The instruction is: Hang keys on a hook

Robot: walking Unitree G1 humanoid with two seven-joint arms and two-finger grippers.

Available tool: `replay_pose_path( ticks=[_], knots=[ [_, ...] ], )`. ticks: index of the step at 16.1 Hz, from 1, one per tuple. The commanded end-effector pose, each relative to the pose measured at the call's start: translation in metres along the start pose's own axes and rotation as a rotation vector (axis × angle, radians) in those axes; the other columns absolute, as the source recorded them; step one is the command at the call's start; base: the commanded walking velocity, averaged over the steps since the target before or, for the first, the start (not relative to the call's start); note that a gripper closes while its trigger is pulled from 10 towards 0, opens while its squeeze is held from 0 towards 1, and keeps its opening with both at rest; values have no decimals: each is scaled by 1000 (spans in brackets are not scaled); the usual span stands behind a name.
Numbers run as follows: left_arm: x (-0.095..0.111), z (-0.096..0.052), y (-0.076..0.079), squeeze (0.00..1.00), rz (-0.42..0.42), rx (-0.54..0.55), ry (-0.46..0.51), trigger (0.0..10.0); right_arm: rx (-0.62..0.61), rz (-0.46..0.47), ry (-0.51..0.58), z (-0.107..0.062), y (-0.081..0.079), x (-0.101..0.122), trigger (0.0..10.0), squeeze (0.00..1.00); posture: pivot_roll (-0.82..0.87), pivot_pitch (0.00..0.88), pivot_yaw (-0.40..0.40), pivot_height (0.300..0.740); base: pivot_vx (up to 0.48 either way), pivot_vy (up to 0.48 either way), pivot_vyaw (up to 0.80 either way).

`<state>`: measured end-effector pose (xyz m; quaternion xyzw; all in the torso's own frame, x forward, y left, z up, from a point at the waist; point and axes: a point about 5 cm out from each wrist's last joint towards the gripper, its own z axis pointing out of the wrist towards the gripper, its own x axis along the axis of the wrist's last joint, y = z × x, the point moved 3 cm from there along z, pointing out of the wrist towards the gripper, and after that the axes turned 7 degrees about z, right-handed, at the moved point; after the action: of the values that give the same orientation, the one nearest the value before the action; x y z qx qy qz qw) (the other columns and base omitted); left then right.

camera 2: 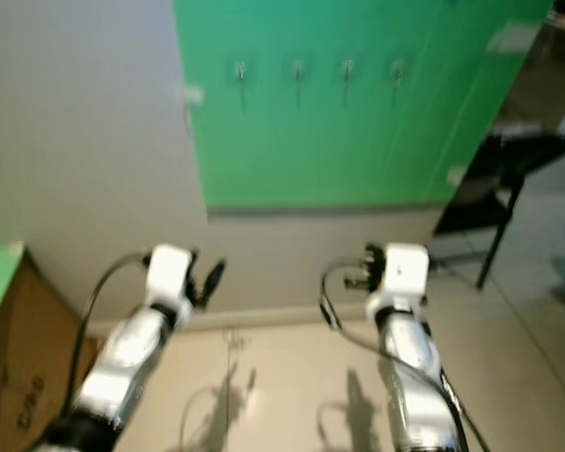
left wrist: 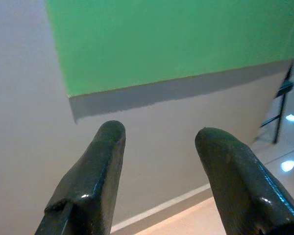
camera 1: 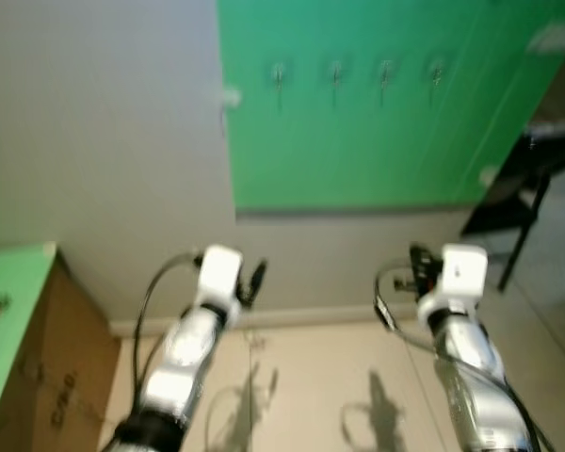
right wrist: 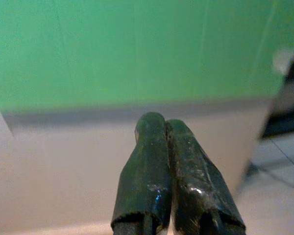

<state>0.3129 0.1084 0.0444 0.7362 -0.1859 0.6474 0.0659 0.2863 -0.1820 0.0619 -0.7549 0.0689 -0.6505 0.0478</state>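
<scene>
Four hooks (camera 1: 358, 73) sit in a row on the green panel (camera 1: 377, 141) at your 12 o'clock, high on the grey wall (camera 1: 94, 141); no keys can be made out. Your left gripper (left wrist: 159, 139), raised at 11 o'clock, has its fingers spread wide with nothing between them. Your right gripper (right wrist: 165, 125), raised at 1 o'clock, has its fingers pressed together. A cardboard box (camera 1: 52, 377) stands at 9 o'clock, a black stand (camera 1: 523, 188) at 2 o'clock.
</scene>
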Motion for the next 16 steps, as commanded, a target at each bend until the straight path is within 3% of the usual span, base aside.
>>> replay_pose_path(
  ticks=[1, 6, 9, 12, 16],
  knots=[
    [2, 1, -5, 0, 21, 8, -7, 10000, 26, 17, 2, 3, -5, 2, 10000, 0, -112, 0, 5, 740, 0, 480, 0],
    [8, 7, -8, 0, 44, 29, -4, 10000, 49, 59, -4, 11, -9, 2, 10000, 0, -110, 0, 11, 740, 0, 480, 689],
    [7, 13, -10, 0, 89, 52, -51, 10000, 103, 69, -13, 15, -14, 3, 10000, 0, -98, 0, 19, 740, 0, 0, 685],
    [15, 16, -11, 0, 82, 22, -27, 10000, 85, 73, 6, 17, -6, 7, 10000, 0, -97, 0, 26, 740, 0, 0, 665],
    [27, 20, 2, 0, 101, -34, 13, 10000, 64, 95, 21, 12, 0, 8, 10000, 0, -128, 0, 59, 740, 0, 0, 628]
  ],
)
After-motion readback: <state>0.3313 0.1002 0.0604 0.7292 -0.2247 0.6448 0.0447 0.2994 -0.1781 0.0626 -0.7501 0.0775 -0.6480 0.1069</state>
